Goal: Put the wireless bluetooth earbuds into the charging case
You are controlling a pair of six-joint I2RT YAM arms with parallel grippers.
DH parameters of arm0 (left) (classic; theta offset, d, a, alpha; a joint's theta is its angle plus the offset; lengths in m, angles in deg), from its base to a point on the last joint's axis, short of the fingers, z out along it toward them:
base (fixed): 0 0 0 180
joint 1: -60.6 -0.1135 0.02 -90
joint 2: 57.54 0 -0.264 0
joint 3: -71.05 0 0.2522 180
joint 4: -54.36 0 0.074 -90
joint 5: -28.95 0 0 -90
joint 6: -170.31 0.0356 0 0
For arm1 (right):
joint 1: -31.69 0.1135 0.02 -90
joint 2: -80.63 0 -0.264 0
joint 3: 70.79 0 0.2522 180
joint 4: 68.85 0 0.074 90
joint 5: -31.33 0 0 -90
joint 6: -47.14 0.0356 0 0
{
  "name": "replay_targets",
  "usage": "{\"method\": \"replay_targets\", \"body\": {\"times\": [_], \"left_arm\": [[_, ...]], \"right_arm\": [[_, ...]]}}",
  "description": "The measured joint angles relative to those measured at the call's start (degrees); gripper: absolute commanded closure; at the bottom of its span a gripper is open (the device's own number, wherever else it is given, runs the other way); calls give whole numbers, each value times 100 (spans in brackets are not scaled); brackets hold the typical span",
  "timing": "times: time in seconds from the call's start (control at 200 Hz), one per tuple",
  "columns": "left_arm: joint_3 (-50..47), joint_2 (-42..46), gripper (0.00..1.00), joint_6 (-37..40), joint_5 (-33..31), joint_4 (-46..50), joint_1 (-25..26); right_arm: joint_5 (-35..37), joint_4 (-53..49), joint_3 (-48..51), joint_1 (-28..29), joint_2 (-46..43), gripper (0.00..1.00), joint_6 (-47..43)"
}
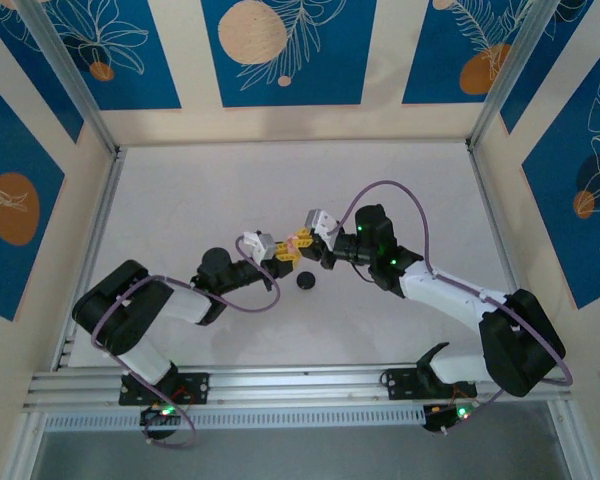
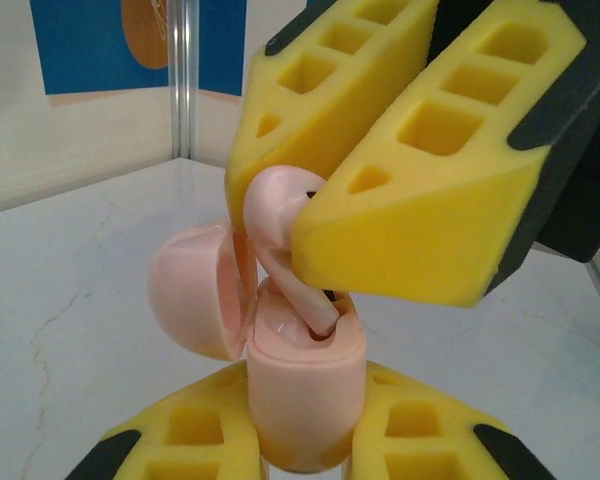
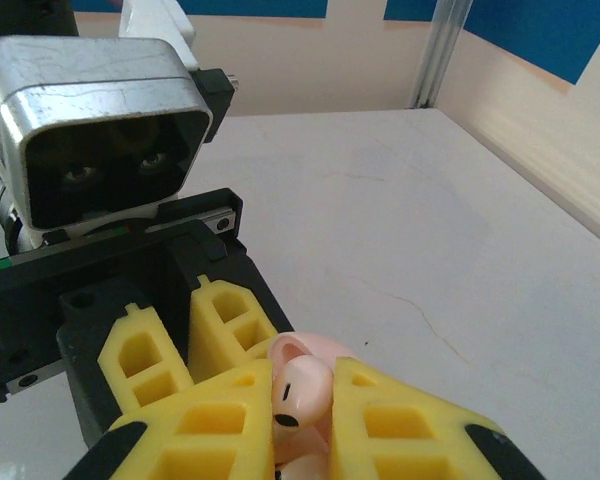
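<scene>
My left gripper [image 2: 300,392] is shut on a pale pink charging case [image 2: 298,415], held upright with its lid [image 2: 192,292] swung open to the left. My right gripper [image 3: 305,385] comes down from above it, shut on a pale pink earbud [image 3: 302,392]. In the left wrist view the earbud [image 2: 276,212] sits between the right gripper's yellow fingers [image 2: 420,200]. The tip of its stem [image 2: 318,320] rests in a socket of the case. From the top, the left gripper [image 1: 282,253] and the right gripper [image 1: 302,243] meet above mid-table.
A small black round case [image 1: 305,281] lies on the white table [image 1: 280,190] just in front of the two grippers. The left arm's wrist camera [image 3: 100,130] stands close behind the case. Metal rails and walls border the table.
</scene>
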Motion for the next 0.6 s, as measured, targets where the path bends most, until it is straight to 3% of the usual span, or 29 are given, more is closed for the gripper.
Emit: {"method": "replay_targets", "body": {"times": [0.21, 0.6], "left_arm": [[0, 22, 90, 15, 0, 94, 24], [-13, 68, 90, 17, 0, 122, 28]], "right_arm": [[-79, -111, -2, -2, -2, 84, -83], [-166, -352, -7, -2, -55, 74, -144]]}}
